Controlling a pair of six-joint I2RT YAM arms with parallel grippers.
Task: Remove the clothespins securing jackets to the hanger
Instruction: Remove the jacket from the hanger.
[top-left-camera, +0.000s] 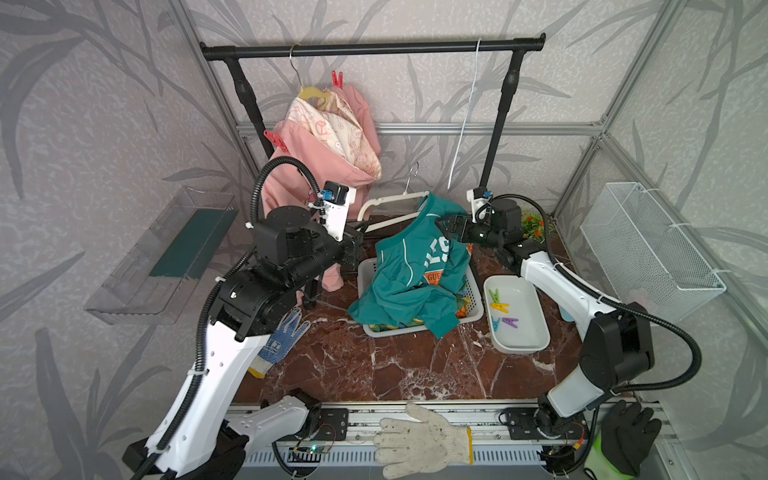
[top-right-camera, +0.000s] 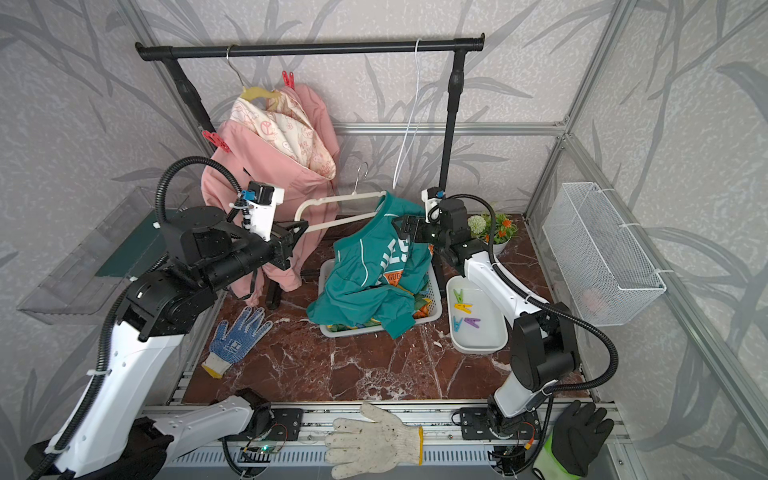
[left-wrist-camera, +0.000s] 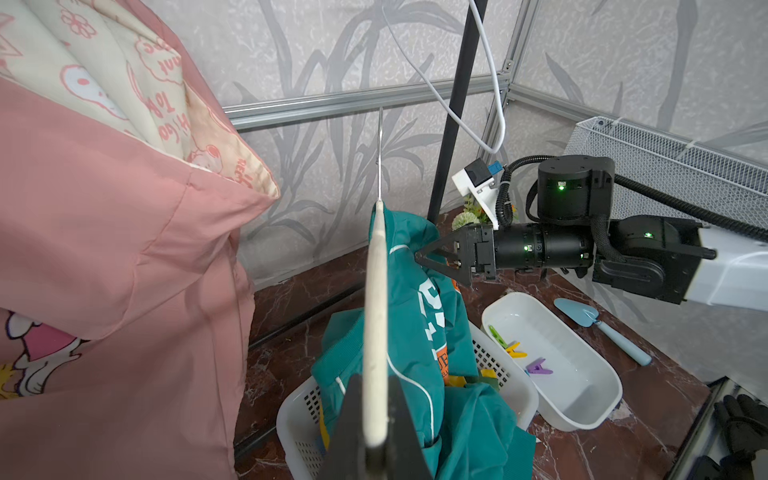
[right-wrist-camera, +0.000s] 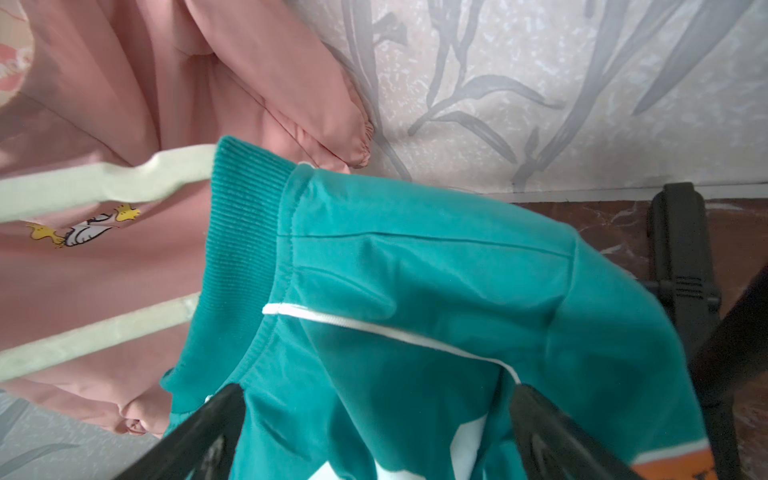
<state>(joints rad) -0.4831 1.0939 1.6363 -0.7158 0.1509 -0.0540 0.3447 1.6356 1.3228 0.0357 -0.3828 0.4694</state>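
now left tool (left-wrist-camera: 376, 382) clamps the cream hanger (left-wrist-camera: 376, 291), right tool (right-wrist-camera: 378, 390) gapes wide around teal jacket (right-wrist-camera: 415, 270).

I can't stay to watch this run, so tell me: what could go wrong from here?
The teal jacket hangs from the far end of the cream hanger that the left tool grips; pulling may drag it off the white basket.
The open right tool straddles teal fabric; closing could snag the jacket against the hanger.
Two red clothespins sit on the pink jacket beside the left arm; a swing could knock it.
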